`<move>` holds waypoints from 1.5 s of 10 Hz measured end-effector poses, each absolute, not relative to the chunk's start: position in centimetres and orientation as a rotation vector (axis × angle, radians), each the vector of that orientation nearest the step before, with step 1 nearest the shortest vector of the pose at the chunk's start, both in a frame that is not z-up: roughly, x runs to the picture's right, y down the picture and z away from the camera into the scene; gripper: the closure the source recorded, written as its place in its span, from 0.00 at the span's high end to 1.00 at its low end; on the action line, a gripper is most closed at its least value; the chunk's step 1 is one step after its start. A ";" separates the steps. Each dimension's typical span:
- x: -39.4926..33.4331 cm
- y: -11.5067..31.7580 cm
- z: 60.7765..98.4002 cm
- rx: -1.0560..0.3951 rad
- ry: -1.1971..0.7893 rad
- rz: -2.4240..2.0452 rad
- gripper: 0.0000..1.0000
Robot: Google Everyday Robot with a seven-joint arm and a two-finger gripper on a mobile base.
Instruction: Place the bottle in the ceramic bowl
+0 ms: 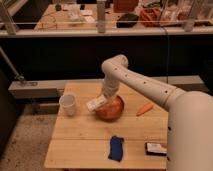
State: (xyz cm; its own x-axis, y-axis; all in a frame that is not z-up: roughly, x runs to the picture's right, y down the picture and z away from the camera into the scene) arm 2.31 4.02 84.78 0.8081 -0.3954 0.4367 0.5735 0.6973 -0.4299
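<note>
The whitish bottle (96, 104) hangs tilted at the left rim of the orange-brown ceramic bowl (112, 109), which sits in the middle of the wooden table (85, 140). My gripper (106, 98) comes down from above and is opening at the bottle's right end, just over the bowl's left edge. The bottle's left end sticks out past the rim toward the white cup (68, 105).
The white cup stands left of the bowl. An orange carrot-like piece (145, 108) lies to the right of the bowl. A blue cloth (116, 148) lies at the front, a flat black-and-white box (156, 148) at the front right. My arm (145, 87) spans the table's right side.
</note>
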 end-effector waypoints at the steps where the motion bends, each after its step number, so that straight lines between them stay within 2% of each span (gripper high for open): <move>1: 2.3 3.9 84.8 -0.584 -0.324 -0.551 0.69; 2: 2.4 3.8 84.8 -0.584 -0.324 -0.550 0.79; 3: 2.4 3.7 84.8 -0.583 -0.324 -0.550 0.80; 15: 2.8 3.3 84.8 -0.584 -0.323 -0.548 0.80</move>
